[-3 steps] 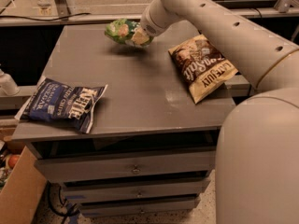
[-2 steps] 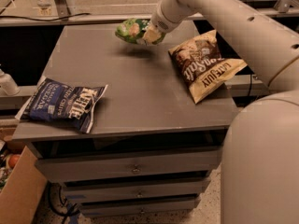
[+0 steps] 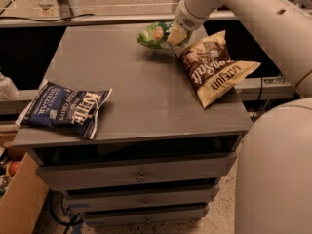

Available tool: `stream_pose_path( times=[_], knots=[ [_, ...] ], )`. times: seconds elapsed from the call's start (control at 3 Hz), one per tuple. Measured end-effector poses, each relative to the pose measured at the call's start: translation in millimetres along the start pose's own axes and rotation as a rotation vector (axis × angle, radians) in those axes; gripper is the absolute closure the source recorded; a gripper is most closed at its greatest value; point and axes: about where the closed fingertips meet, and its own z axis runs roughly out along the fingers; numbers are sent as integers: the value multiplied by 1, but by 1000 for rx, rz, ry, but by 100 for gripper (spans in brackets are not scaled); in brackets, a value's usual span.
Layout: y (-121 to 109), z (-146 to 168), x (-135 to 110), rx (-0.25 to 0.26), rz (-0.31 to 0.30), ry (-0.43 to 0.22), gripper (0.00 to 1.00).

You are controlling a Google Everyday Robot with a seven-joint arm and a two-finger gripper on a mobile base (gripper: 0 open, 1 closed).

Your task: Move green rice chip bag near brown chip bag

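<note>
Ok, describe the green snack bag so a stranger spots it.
On the grey cabinet top, look back right. The small bright green crinkly bag hangs in the gripper, beside the larger brown-and-cream chip bag; it's the only green one.

My smooth cream-white tubular arm (image 3: 253,18) shows small dark holes; its pale blocky gripper (image 3: 175,34) caps the tip, top centre.

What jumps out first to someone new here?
The big pale arm across the upper right, its gripper at the back of the table with jaws shut on the green rice chip bag. Right beside it lies the brown chip bag; a dark blue Kettle bag overhangs the front-left corner.
</note>
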Motion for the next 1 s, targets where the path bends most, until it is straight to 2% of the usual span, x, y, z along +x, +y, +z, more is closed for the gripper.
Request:
stream_pose_path(
  times=[0.67,1.0],
  knots=[
    [14,7,23,-56,-74,100,100],
    [20,12,26,-67,-95,122,82]
  ],
)
